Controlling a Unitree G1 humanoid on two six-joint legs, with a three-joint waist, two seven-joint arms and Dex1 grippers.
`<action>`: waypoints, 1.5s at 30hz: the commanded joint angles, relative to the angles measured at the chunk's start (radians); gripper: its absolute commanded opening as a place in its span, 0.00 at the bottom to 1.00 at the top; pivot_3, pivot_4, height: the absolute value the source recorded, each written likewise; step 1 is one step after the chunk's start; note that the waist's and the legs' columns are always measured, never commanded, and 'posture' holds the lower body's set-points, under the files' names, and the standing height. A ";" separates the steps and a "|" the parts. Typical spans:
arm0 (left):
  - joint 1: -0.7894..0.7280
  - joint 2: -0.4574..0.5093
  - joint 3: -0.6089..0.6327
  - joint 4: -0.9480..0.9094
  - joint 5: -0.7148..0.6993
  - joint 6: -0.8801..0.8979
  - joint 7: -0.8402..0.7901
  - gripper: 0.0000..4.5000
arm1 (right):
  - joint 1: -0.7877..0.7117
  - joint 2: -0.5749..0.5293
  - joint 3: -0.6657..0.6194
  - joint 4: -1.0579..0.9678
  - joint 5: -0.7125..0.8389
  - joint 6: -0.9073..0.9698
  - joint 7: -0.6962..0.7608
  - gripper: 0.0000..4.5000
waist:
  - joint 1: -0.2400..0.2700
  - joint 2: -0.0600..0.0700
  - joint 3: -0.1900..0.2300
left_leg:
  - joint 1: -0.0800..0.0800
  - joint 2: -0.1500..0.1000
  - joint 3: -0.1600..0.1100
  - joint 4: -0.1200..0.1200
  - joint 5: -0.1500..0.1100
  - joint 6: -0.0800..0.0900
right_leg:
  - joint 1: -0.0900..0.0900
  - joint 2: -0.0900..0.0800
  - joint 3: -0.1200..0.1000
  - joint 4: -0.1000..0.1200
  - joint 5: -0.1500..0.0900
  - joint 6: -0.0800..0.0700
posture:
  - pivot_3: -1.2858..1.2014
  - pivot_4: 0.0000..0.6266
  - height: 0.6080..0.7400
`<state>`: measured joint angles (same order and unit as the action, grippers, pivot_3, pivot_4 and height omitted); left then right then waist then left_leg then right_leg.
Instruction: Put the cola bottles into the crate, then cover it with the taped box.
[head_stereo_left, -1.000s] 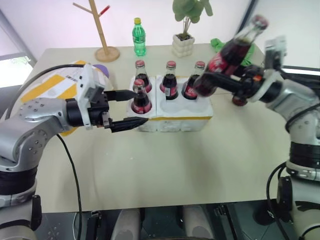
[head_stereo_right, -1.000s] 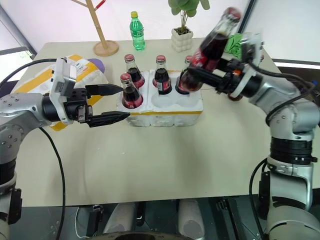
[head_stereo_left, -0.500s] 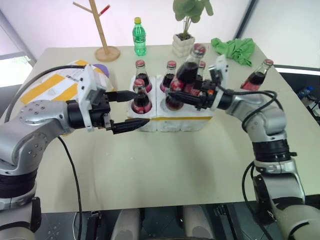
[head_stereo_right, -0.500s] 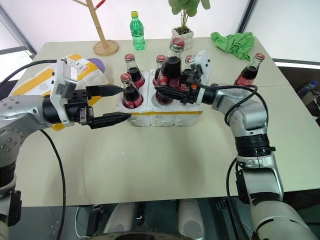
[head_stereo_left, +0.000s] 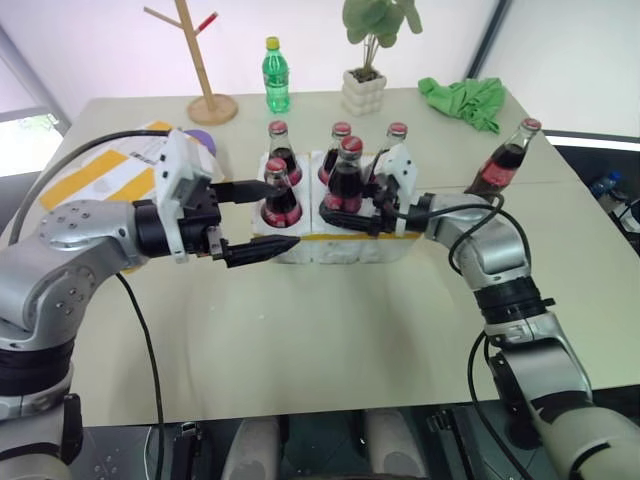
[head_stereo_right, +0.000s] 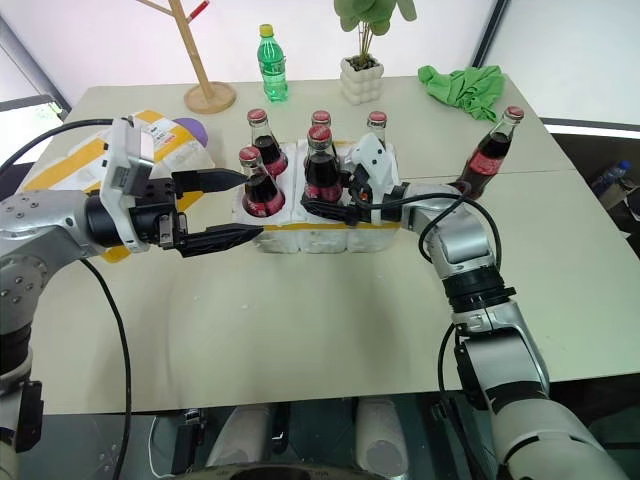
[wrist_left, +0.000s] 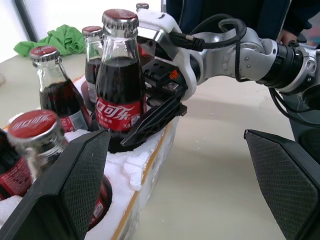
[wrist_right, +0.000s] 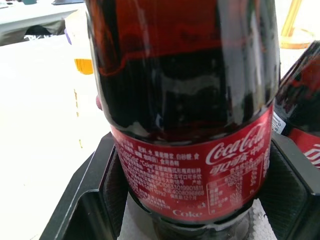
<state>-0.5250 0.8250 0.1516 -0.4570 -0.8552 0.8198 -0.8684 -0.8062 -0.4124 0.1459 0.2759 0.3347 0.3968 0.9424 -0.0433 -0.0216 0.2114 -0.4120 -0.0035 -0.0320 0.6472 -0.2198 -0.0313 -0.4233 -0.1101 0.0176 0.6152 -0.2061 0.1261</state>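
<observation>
The white foam crate (head_stereo_left: 335, 252) with a yellow band stands mid-table. Three cola bottles (head_stereo_left: 341, 140) stand in its back wells and one (head_stereo_left: 279, 196) in the front left well. My right gripper (head_stereo_left: 336, 213) is shut on another cola bottle (head_stereo_left: 347, 178), upright just above the front middle well; its label (wrist_right: 200, 165) sits between the pads. One more cola bottle (head_stereo_left: 503, 163) stands on the table to the right. My left gripper (head_stereo_left: 280, 214) is open at the crate's left end, with the front left bottle beyond its back finger. The taped box (head_stereo_left: 90, 175) lies behind my left arm.
At the table's back stand a green plastic bottle (head_stereo_left: 276, 75), a wooden stand (head_stereo_left: 207, 70) and a potted plant (head_stereo_left: 365, 88). A green cloth (head_stereo_left: 462, 100) lies at the back right. Bare tabletop stretches in front of the crate.
My right arm swung the bottle down and to the left, from tilted high at the right to upright just above the front middle well. The left gripper stayed put.
</observation>
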 joint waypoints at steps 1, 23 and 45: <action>-0.018 0.012 0.020 -0.027 -0.005 -0.016 0.000 1.00 | -0.023 0.001 -0.009 0.031 -0.019 0.024 -0.003 0.96 | -0.001 0.000 0.000 | 0.001 0.000 0.000 0.000 0.000 0.000 | 0.001 0.000 0.000 0.000 -0.001 -0.001 | 0.52 0.24 1.00; -0.036 -0.016 -0.025 0.022 0.045 -0.066 -0.039 1.00 | 0.327 -0.454 -0.463 -0.355 0.237 0.312 0.095 0.98 | 0.034 0.000 0.000 | -0.001 0.000 0.000 -0.001 0.000 0.000 | 0.000 0.000 0.000 -0.002 -0.002 -0.002 | 0.52 0.24 1.00; -0.097 -0.037 -0.061 0.070 0.079 -0.077 -0.080 1.00 | 0.171 -0.305 -0.535 0.213 0.030 -0.046 -0.344 0.98 | 0.023 0.000 0.000 | 0.000 0.000 0.002 -0.002 0.000 0.000 | 0.000 0.000 0.001 -0.002 -0.001 -0.002 | 0.52 0.24 1.00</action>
<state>-0.6083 0.7763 0.0618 -0.3623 -0.7742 0.7528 -0.9512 -0.5995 -0.7129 -0.3777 0.4791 0.3643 0.3833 0.6003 -0.0202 -0.0217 0.2114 -0.4121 -0.0032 -0.0298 0.6458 -0.2200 -0.0309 -0.4231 -0.1100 0.0190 0.6129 -0.2075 0.1242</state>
